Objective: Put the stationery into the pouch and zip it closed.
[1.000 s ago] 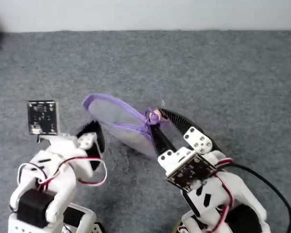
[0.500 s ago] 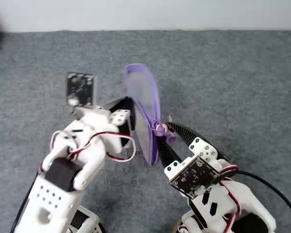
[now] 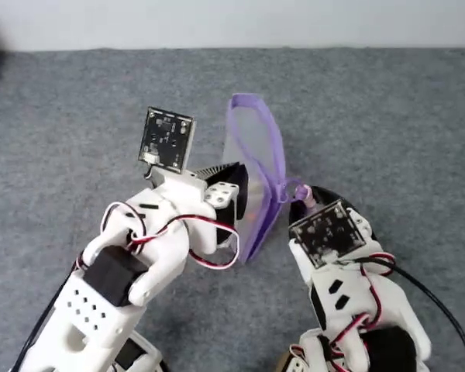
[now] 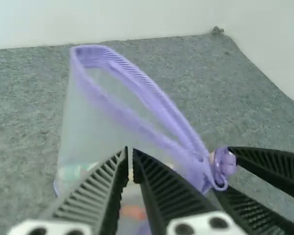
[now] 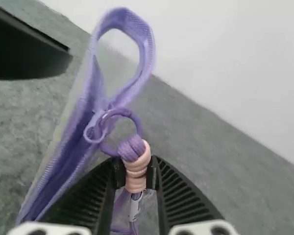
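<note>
- Between the two arms, over the grey tabletop (image 3: 387,116), the purple-edged pouch (image 3: 257,143) stands on edge. Its purple band is uppermost and one clear wall faces the left arm.
- Left end effector (image 4: 129,152): the fingers are drawn together, empty, beside the pouch's clear wall partway along its side.
- Right end effector (image 5: 135,169): it is clamped on the zip pull (image 5: 134,155), a short purple-and-pink cord. The cord hangs from the slider ring (image 5: 102,128) partway along the purple band.
- From that slider the purple band runs away from the arms and curves over in a loop at the far end, toward the white wall (image 3: 217,23). Whether the zip is closed along that length cannot be told.
- Coloured shapes (image 4: 132,211) — orange and pale green — show blurred through the clear wall low in the pouch, just past the left fingers. What they are cannot be told.
- The pouch's lower edge is hidden behind the arms, so whether it rests on the tabletop or hangs above it cannot be told.
</note>
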